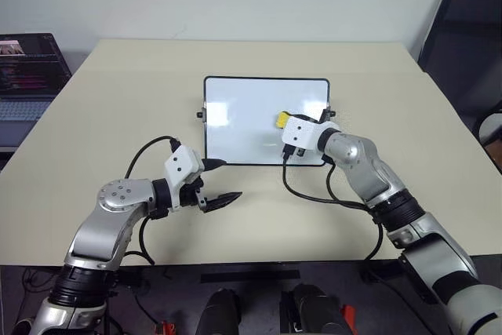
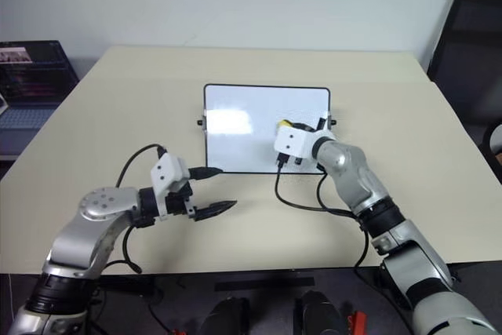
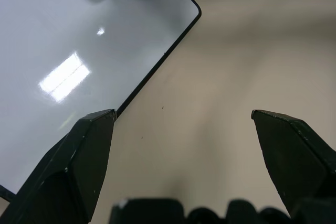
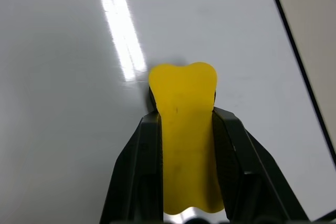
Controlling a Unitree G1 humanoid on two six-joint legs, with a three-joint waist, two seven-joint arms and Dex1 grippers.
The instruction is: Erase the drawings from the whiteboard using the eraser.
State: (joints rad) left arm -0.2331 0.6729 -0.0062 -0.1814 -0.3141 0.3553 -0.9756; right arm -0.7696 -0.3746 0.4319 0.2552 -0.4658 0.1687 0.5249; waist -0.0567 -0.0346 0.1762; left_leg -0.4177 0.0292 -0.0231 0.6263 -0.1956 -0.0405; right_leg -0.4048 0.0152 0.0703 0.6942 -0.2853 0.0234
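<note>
Left eye view: whiteboard (image 1: 251,135) flat on the beige table (image 1: 102,115), centre of frame, black frame and side knobs visible, surface glossy with no marks discernible. Right gripper (image 1: 284,125) over the right part of the board, clamped on the yellow eraser (image 1: 280,120). Left gripper (image 1: 220,182) at lower centre-left, off the board's lower-left corner, over bare table, fingers spread apart and holding nothing. Laptop (image 1: 23,76) at the left edge; dark chair (image 1: 471,45) at upper right.

Right eye view: same layout (board slightly lower in frame). Eraser against the board's right-hand area, near the right edge; left gripper apart from the board, near its lower-left corner.

Left wrist view: two black fingers (image 3: 79,161) wide apart at the lower corners, nothing between them but table. Board corner with its thin black frame across the upper left; eraser at the top edge, held against the board.

Right wrist view: both black fingers (image 4: 136,171) closed tight on the eraser's sides, lower centre; yellow block projecting upward past the fingertips, its far end against the white surface. Board's black frame edge running down the right side.
</note>
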